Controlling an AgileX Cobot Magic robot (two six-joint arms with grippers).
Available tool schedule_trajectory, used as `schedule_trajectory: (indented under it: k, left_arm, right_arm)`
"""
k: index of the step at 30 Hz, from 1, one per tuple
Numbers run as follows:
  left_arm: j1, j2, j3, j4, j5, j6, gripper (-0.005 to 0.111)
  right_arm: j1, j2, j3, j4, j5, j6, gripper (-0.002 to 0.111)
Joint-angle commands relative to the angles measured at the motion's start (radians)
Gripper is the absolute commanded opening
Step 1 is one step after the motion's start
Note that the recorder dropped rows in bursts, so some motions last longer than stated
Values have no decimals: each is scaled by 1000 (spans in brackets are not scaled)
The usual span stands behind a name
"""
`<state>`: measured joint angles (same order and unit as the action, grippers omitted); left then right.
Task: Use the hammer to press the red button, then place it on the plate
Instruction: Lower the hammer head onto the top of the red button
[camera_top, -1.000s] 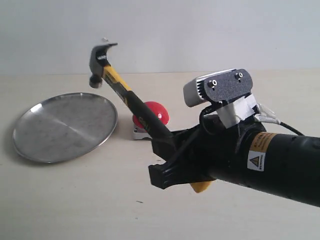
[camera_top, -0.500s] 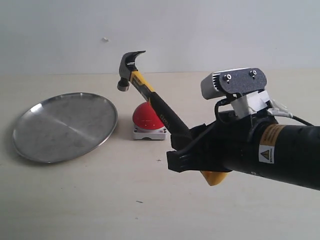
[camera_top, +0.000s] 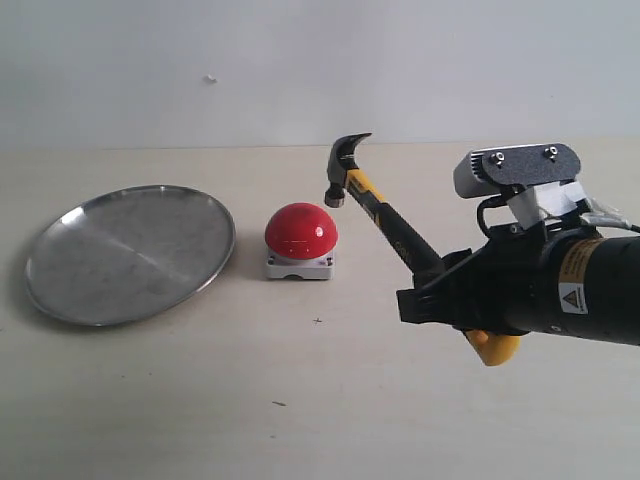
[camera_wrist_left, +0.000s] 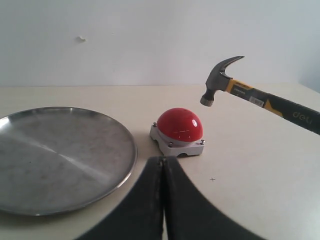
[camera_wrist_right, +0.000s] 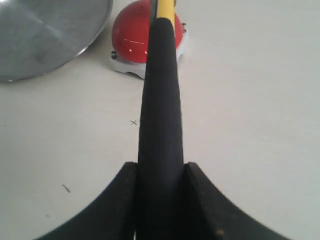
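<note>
My right gripper (camera_top: 440, 300) is shut on the black handle of the hammer (camera_top: 385, 220), whose dark head hangs in the air up and to the right of the red button (camera_top: 300, 231). The hammer (camera_wrist_left: 260, 97) does not touch the button (camera_wrist_left: 180, 125). In the right wrist view the handle (camera_wrist_right: 161, 100) runs from between the fingers (camera_wrist_right: 205, 200) toward the button (camera_wrist_right: 132, 35). The silver plate (camera_top: 125, 250) lies empty left of the button. My left gripper (camera_wrist_left: 163, 162) is shut on nothing, high above the table and some way back from the button, and is out of the exterior view.
A pale tabletop (camera_top: 200, 400) carries everything, with a white wall behind. The hammer's yellow butt end (camera_top: 492, 347) sticks out below my right gripper. A small cross mark (camera_top: 317, 321) sits on the table in front of the button.
My right arm has carried the hammer rightward: its head went from above the plate's edge, past the top of the button, to the button's right side, and lower.
</note>
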<state>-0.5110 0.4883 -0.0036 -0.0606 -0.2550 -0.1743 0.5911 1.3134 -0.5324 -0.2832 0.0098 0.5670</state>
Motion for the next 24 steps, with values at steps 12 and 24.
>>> schedule_trajectory:
  k: [12,24]
  left_arm:
    - [2,-4,4,2,-1,-4,0]
    - [2,-4,4,2,-1,-4,0]
  right_arm:
    - [24,5,7,29,-223,-23,0]
    - [24,102,6,45,-315,-27,0]
